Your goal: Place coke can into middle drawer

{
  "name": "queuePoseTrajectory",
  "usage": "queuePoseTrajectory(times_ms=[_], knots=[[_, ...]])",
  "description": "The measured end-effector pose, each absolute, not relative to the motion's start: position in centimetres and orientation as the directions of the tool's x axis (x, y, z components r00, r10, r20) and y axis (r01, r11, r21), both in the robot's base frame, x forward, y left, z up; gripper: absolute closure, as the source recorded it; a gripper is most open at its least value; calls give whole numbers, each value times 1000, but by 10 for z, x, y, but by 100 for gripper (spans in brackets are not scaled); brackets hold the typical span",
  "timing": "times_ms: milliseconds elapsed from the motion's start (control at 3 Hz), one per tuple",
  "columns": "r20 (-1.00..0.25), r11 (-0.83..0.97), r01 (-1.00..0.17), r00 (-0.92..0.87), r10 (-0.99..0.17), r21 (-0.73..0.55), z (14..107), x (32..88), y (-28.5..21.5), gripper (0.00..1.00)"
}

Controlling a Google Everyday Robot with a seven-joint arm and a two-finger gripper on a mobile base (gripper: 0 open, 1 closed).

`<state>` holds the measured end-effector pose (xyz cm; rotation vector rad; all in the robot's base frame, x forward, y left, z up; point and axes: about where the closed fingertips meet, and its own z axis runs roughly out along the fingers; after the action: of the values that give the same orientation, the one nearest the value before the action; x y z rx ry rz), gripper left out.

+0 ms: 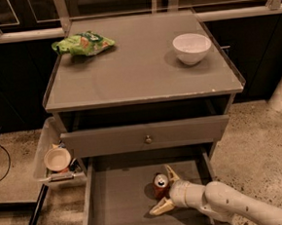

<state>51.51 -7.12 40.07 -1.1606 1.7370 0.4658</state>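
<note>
Hand [159, 190] first: it is reaching low into the middle drawer [116, 204], with its two fingers [171, 173] spreading wide apart and, as far as I am seeing, clamping nothing. The coke can [160, 183] is standing upright on the drawer floor, sitting between those fingers and a little right of centre. I am reading that wide spread as a way of letting the can stand by itself, so the flat floor is carrying it rather than the hand. The arm [236, 207] is coming in from the lower right over the drawer's right side, which is keeping it beneath the drawer front [109, 139] above. Counting from this one view, I am finding one can, one open drawer and one round knob [148, 139]. I am also finding one white bowl [191, 47] and one green chip bag [83, 43], lying well apart on the tabletop [138, 75].
</note>
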Motion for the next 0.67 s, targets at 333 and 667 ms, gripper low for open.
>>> queuePoseTrajectory(times_ms=[333, 667], knots=[[-863, 441, -878, -67, -500, -188, 409, 518, -75, 0], [-864, 389, -902, -39, -502, -185, 420, 522, -85, 0]])
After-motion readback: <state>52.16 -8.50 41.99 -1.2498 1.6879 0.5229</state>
